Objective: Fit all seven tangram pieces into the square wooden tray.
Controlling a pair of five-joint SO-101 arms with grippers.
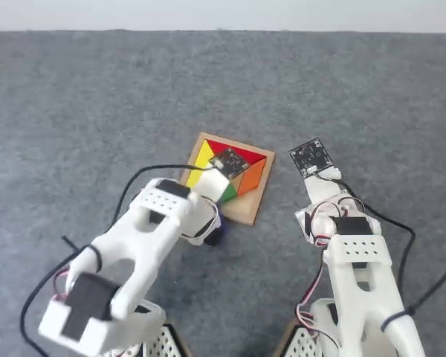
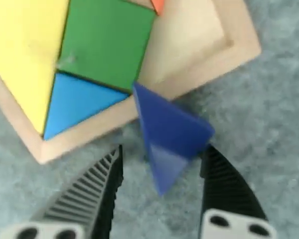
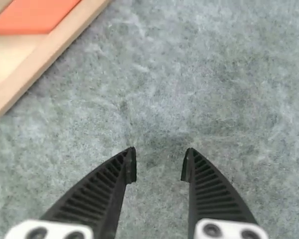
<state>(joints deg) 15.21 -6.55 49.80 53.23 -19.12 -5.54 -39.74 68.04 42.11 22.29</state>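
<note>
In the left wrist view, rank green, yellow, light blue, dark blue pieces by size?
1. green and yellow: alike; yellow is cut off.
2. dark blue, then light blue, though dark blue is nearer the camera, so unsure.

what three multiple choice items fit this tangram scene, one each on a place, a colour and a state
1. Where is the dark blue triangle? A fitted flat among the others; B tilted at the tray rim, between the jaws of the left gripper; C lifted high.
2. What colour is the small triangle beside the green piece? A light blue; B purple; C white.
3. The right gripper is: A shut on a piece; B open over bare carpet; C shut on the rim.
Key: B, it leans at the rim between the jaws; A, light blue meets green; B, jaws apart.
</note>
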